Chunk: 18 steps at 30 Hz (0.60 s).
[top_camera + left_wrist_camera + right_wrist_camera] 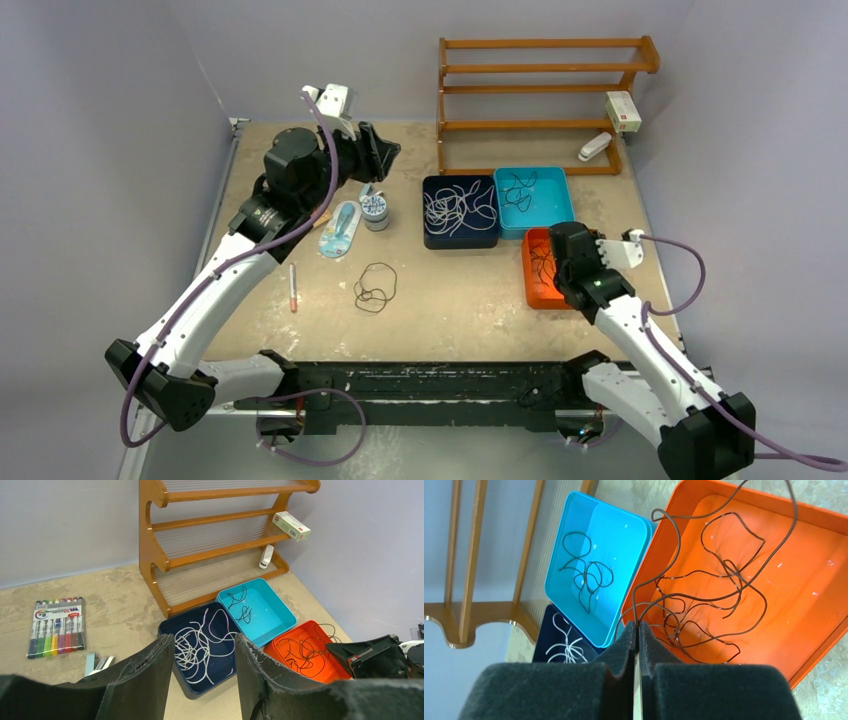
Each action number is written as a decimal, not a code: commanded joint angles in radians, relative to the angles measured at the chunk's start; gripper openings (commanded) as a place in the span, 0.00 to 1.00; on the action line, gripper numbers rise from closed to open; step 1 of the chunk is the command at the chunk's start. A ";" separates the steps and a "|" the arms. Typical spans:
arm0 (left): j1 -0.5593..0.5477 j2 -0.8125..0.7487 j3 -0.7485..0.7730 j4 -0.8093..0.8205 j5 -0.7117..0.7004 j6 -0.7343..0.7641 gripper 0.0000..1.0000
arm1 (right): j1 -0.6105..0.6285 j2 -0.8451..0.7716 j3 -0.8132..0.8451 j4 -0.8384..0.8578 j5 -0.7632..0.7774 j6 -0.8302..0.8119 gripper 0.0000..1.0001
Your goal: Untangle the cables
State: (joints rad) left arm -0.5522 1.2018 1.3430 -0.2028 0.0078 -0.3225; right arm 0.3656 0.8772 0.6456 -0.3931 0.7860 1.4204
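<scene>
Right hand [638, 630], closed, pinches a brown cable [678, 540] over the orange tray [804, 570]; left hand [204, 645] half open, empty. Sorting partly done; one dark loop [376, 286] lies on tabletop [460, 300].

The orange tray [814, 570] is glossy plastic, the rack [151, 545] varnished wood, the fingers [549, 690] hard plastic, the brown cable [679, 545] smooth.

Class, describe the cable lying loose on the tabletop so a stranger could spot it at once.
Start at the wooden rack at the table's far edge and come forward past the navy tray. The dark cable lies looped on bare tabletop toward the near edge. Unlike the others, it sits in no tray.
</scene>
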 commanded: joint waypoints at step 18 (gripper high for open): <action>-0.003 0.000 -0.004 0.045 0.003 -0.019 0.47 | -0.004 0.019 -0.056 0.108 -0.075 -0.018 0.00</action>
State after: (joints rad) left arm -0.5522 1.2118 1.3430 -0.2024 0.0074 -0.3305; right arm 0.3653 0.8967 0.5915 -0.2447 0.6384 1.3521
